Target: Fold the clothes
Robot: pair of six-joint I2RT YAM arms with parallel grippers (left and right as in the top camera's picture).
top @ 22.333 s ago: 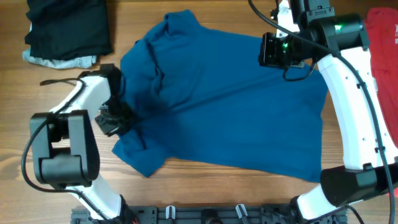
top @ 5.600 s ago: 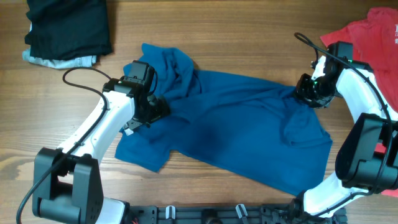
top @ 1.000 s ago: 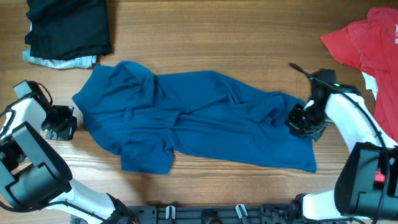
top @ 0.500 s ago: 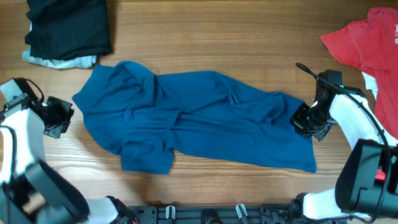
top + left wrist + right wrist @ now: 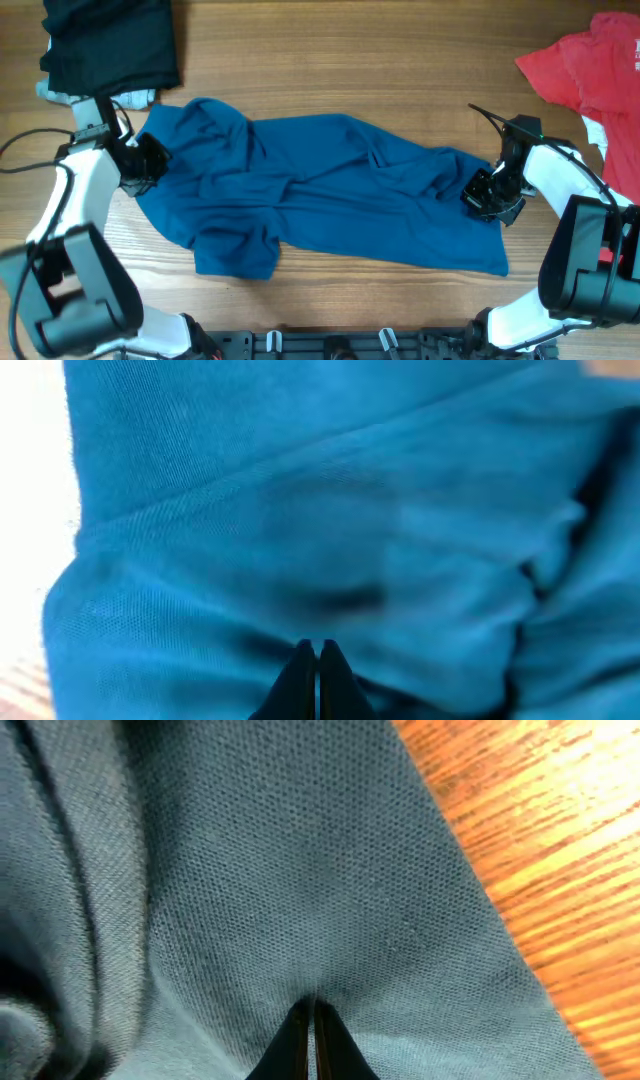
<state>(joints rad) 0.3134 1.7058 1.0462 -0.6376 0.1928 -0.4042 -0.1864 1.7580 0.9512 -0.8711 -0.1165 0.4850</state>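
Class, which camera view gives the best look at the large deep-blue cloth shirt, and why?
The overhead view: the large deep-blue cloth shirt lies whole across the wooden table, rumpled outline included. Each wrist view shows only a close patch of its fabric at the shut jaws.

I count four garments for certain on my one bench (image 5: 350, 60): one blue shirt (image 5: 330, 190), one red shirt (image 5: 590, 60), one black piece (image 5: 110, 40) and one pale-blue piece (image 5: 130, 98). One sliver of white (image 5: 592, 126) shows beside the red shirt; I cannot tell whether it makes a fifth. My arms number two, each with one end effector: my left end effector (image 5: 147, 160) and my right end effector (image 5: 482, 193)
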